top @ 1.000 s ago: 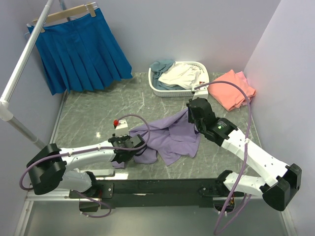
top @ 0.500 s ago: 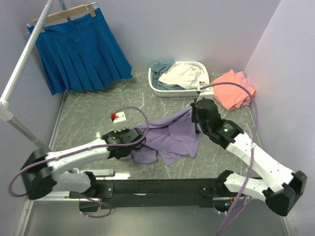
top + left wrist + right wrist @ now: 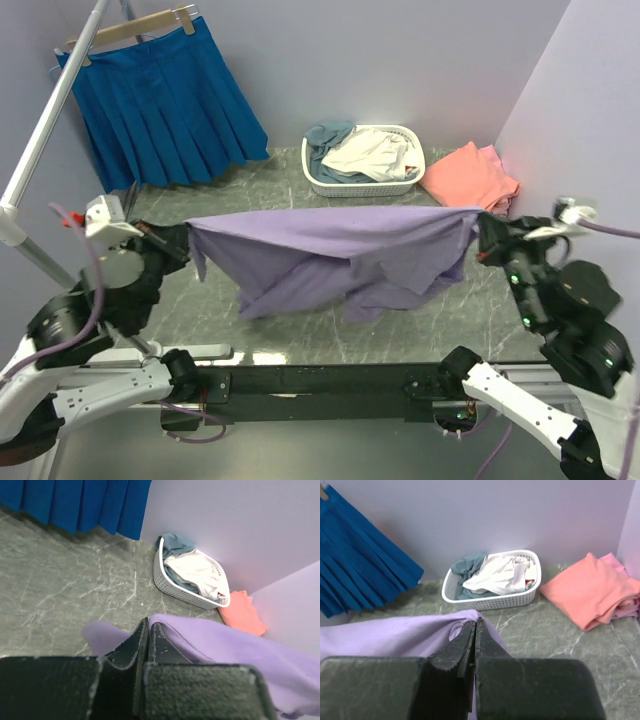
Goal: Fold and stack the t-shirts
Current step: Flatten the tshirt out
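Note:
A large lavender t-shirt hangs stretched in the air across the table, its lower part drooping toward the marble top. My left gripper is shut on its left end; the wrist view shows the purple cloth pinched at the tips of the left gripper. My right gripper is shut on its right end, the cloth folded over the tips of the right gripper. Folded coral-pink t-shirts lie at the back right. Cream-white and grey-blue t-shirts fill the basket.
A white lattice basket stands at the back middle. A bright blue pleated skirt hangs on a wooden hanger at the back left, beside a slanted white pole. Lilac walls close in the back and the right side.
Both grippers have closed on the lavender t-shirt, lifted it off the table and pulled apart, left going left and right going right, so the shirt now hangs spread between them.

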Controlling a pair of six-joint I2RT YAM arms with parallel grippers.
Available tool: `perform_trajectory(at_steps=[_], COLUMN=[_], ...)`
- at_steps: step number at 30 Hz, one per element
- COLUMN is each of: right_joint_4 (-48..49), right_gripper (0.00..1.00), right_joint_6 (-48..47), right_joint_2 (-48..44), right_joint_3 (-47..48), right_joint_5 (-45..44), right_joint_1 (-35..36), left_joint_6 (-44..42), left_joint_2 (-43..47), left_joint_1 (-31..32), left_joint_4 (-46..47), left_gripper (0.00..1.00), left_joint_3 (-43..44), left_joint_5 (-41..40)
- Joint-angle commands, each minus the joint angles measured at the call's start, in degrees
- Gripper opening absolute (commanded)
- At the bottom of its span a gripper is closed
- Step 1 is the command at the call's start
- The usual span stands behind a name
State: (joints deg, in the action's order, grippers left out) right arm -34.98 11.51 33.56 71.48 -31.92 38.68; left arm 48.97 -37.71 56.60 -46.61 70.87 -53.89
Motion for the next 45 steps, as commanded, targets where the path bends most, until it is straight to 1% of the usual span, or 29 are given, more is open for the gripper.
perform_trajectory(at_steps=[1,6,9,11,12,14,16,18,20,22,23,25,26,27,28,29,31,32,33,36,37,38,39,40,41,42,43,44,45], right_joint_4=[-4.3,-8.78,-10.63,-11.94,-12.3,-12.57,-13.0,-13.36,-13.01,-12.05,-10.91,-9.67,-8.45,-7.57,-6.16,-3.63,-0.28,2.52,3.86,8.16,9.92,12.2,13.26,14.49,15.37,15.82,16.0,16.0,15.82], right_gripper=[0.0,0.0,0.0,0.0,0.0,0.0,0.0,0.0,0.0,0.01,0.02,0.02,0.02,0.02,0.02,0.02,0.02,0.02,0.02,0.02,0.02,0.01,0.01,0.01,0.0,0.0,0.0,0.0,0.0], right_joint_6=[-1.57,-2.54,-2.28,-1.76,-1.49,-0.7,-0.43,0.53,0.62,0.71,0.88,0.8,0.88,0.97,0.54,0.53,-0.6,-0.78,-1.05,-0.7,-1.05,-1.05,-1.14,-1.31,-1.31,-1.49,-1.66,-1.49,-1.49], right_joint_2=[-2.8,-4.73,-5.26,-5.17,-5.0,-4.82,-4.56,-4.12,-3.94,-3.85,-3.59,-2.72,-1.58,-0.87,0.61,1.5,4.91,6.33,7.91,14.24,17.12,18.72,20.04,23.18,24.78,26.36,29.51,31.02,32.26], right_joint_3=[5.94,12.96,16.04,17.46,18.94,19.83,21.32,22.47,22.12,19.76,18.44,14.05,12.64,9.5,7.55,4.05,0.43,-2.55,-3.79,-6.44,-7.05,-7.67,-7.85,-8.11,-7.85,-7.5,-7.06,-6.1,-5.57], right_joint_5=[-0.78,2.74,6.76,9.41,13.42,17.14,21.53,22.78,22.61,20.42,16.58,13.31,9.11,7.77,5.84,2.95,-0.58,-2.25,-5.66,-7.19,-6.75,-6.05,-5.26,-3.6,-2.98,-2.1,-0.44,0.36,1.33], right_joint_1=[-0.35,-0.27,-0.35,-0.35,-0.44,-0.44,-0.62,-0.88,-1.06,-1.06,-0.97,-1.06,-0.97,-1.06,-0.97,-1.06,-0.97,-1.06,-1.15,-2.28,-2.99,-3.69,-5.87,-7.02,-7.99,-9.66,-12.28,-13.53,-14.5], left_joint_6=[-7.83,-11.79,-13.9,-14.25,-14.43,-15.13,-15.31,-15.57,-15.14,-15.22,-14.18,-12.77,-10.67,-9.87,-8.64,-7.5,-5.74,-3.64,-3.53,-2.91,-5.35,-6.33,-7.3,-9.57,-9.6,-9.6,-12.9,-14.15,-14.95], left_joint_2=[3.34,1.86,1.24,0.37,-0.07,-1.82,-3.84,-4.56,-5.26,-5.26,-5.53,-6.66,-7.02,-7.28,-7.55,-7.81,-8.51,-8.86,-9.22,-12.64,-15.08,-16.5,-17.99,-21.31,-22.91,-24.5,-27.04,-28.37,-29.68], left_joint_1=[-0.09,-0.17,-0.17,-0.17,-0.17,-0.35,-0.52,-0.96,-1.23,-1.23,-1.23,-1.23,-1.23,-1.23,-1.23,-1.23,-1.23,-1.14,-1.23,-1.93,-2.89,-5.86,-7.97,-13.39,-15.62,-17.21,-18.09,-18.62,-18.54], left_joint_4=[-1.38,-5.06,-4.02,-4.45,-4.8,-7.35,-10.85,-12.36,-13.59,-13.16,-13.59,-14.21,-14.3,-12.99,-12.11,-11.41,-9.03,-8.15,-6.93,-3.15,1.48,3.61,6.42,11.32,13.19,15.56,18.8,23.36,24.02], left_gripper=[0.01,0.01,0.03,0.04,0.05,0.07,0.07,0.1,0.12,0.15,0.16,0.15,0.15,0.15,0.15,0.14,0.12,0.12,0.12,0.12,0.12,0.12,0.12,0.12,0.1,0.12,0.16,0.29,0.36], left_joint_3=[5.31,14.02,18.06,19.74,22.01,25.0,30.36,34.22,35.3,32.94,31.71,27.93,26.35,22.42,20.29,18.36,13.08,11.5,8.61,4.56,3.58,2.44,0.17,-1.16,-2.3,-5.1,-7.04,-9.41,-9.87], left_joint_5=[2.9,12.13,18.28,19.87,21.61,23.64,25.58,27.25,27.35,25.78,23.85,18.68,16.9,15.67,14.44,11.21,7.06,2.61,0.99,-4.46,-3.86,-2.72,2.07,5.77,9.47,13.16,19.37,22.48,24.86])
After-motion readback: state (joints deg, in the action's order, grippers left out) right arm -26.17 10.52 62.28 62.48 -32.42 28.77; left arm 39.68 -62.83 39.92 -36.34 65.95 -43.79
